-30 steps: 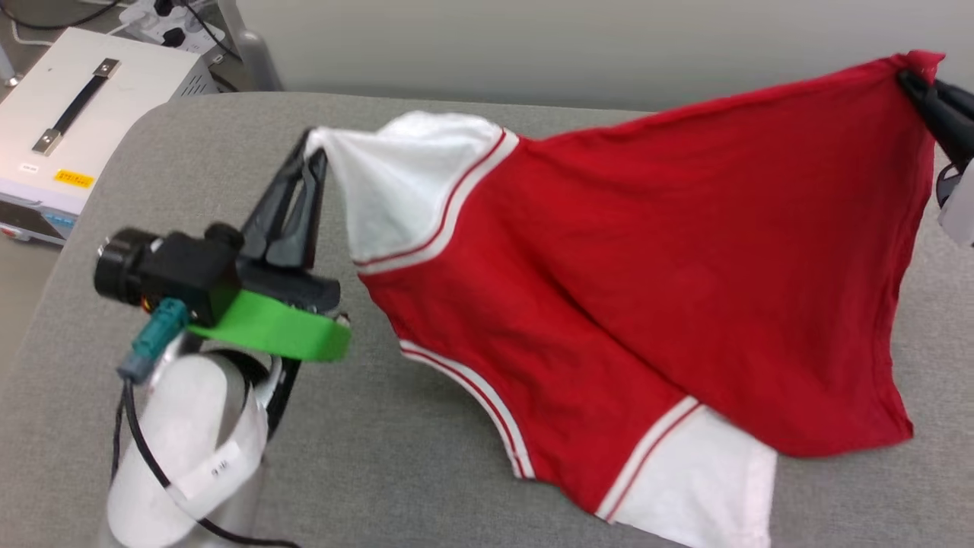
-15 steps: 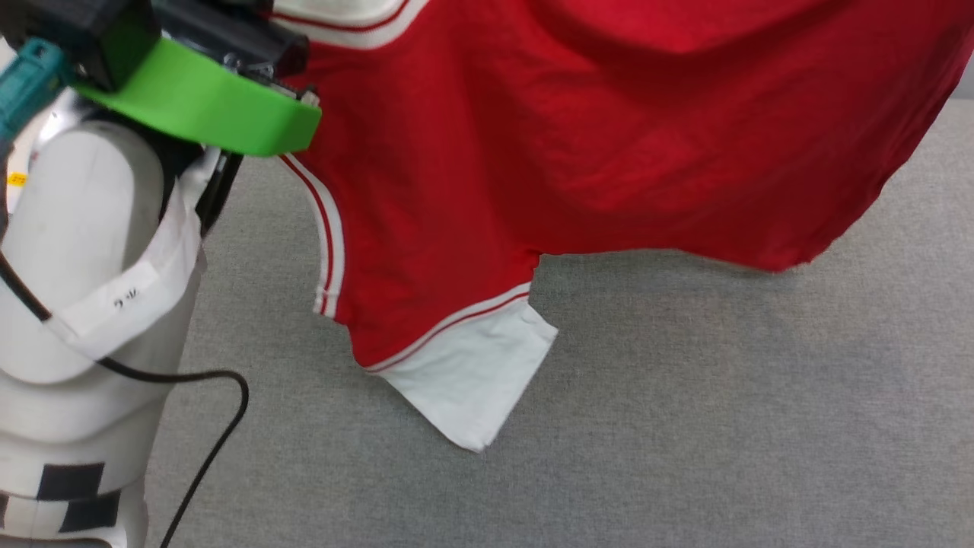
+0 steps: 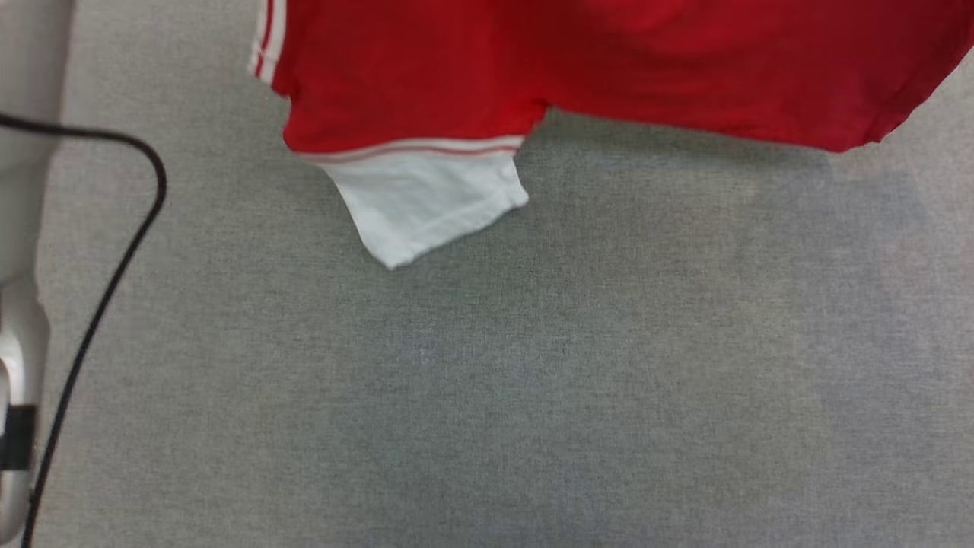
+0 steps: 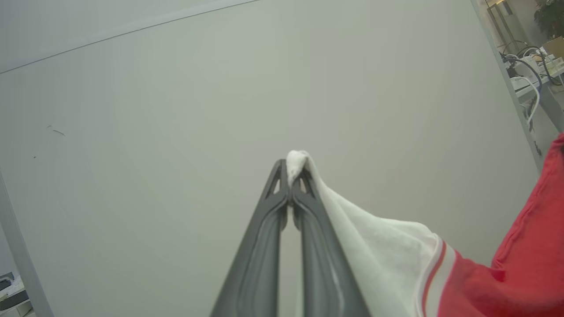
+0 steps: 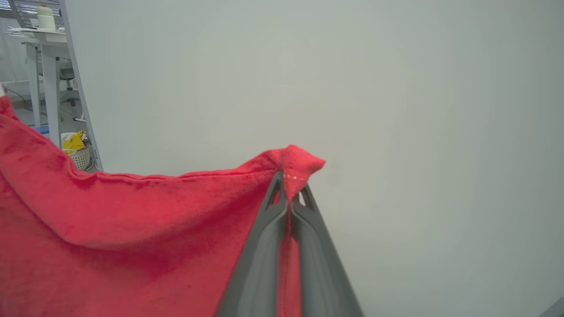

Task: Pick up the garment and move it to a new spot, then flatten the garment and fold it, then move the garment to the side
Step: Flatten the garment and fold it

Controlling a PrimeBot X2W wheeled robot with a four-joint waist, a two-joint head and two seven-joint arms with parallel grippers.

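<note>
The red garment (image 3: 593, 68) hangs across the top of the head view, lifted off the grey surface, with one white sleeve (image 3: 422, 202) dangling lowest. In the left wrist view my left gripper (image 4: 290, 176) is shut on the tip of the other white sleeve (image 4: 374, 246), and red cloth trails off to the right. My right gripper (image 5: 288, 185) in the right wrist view is shut on a red corner of the garment (image 5: 132, 229), whose cloth sags away to the left. Both grippers point at a plain pale wall.
A grey fabric-covered table (image 3: 533, 380) lies under the hanging cloth. My pale left arm (image 3: 23, 228) and its black cable (image 3: 114, 274) run down the left edge. Far off stand a cluttered desk (image 4: 528, 75) and a white basket (image 5: 79, 154).
The head camera has tilted downward, so the table now fills most of the view. Both grippers have lifted the garment up off the table; the lower white sleeve now hangs free.
</note>
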